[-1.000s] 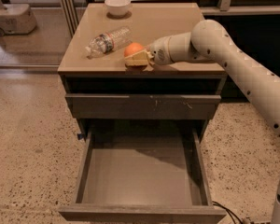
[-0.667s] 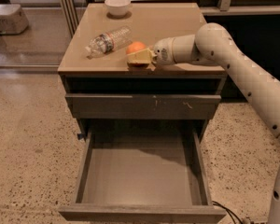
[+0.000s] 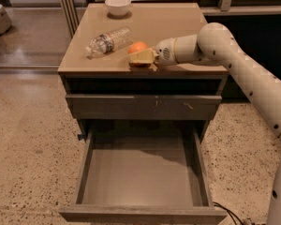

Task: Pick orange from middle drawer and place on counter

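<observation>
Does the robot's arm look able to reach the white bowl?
Probably yes. The gripper sits by the orange on the counter, and the tan top between it and the white bowl is bare except for the end of the bottle, which lies mostly off to one side.

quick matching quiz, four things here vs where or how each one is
1 small round orange fruit
2 white round bowl
3 clear plastic bottle
4 dark grey-brown middle drawer

a pulled open, empty
b lying sideways on glossy tan counter
c upright at counter's back edge
d resting between end effector's open fingers near counter's front

Pairs: 1-d, 2-c, 3-b, 4-a
</observation>
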Controlling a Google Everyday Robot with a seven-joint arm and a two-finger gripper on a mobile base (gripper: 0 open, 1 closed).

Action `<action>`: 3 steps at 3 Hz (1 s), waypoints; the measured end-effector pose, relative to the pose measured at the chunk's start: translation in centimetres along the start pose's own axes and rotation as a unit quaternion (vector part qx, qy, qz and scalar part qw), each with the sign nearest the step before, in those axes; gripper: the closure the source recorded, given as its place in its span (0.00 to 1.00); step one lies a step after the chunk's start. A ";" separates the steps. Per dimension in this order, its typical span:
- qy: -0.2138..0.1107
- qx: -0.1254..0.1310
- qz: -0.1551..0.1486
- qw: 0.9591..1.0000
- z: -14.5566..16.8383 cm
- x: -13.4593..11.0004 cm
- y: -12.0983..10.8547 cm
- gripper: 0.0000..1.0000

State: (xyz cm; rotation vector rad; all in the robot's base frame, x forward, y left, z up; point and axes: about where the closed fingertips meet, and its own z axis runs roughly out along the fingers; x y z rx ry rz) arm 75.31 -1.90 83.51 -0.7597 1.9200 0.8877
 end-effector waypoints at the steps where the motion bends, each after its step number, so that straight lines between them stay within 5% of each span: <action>1: 0.000 0.000 0.000 1.000 0.0 0.0 0.0 0.12; 2: 0.000 0.000 0.000 1.000 0.0 0.0 0.0 0.00; 3: 0.000 0.000 0.000 1.000 0.0 0.0 0.0 0.00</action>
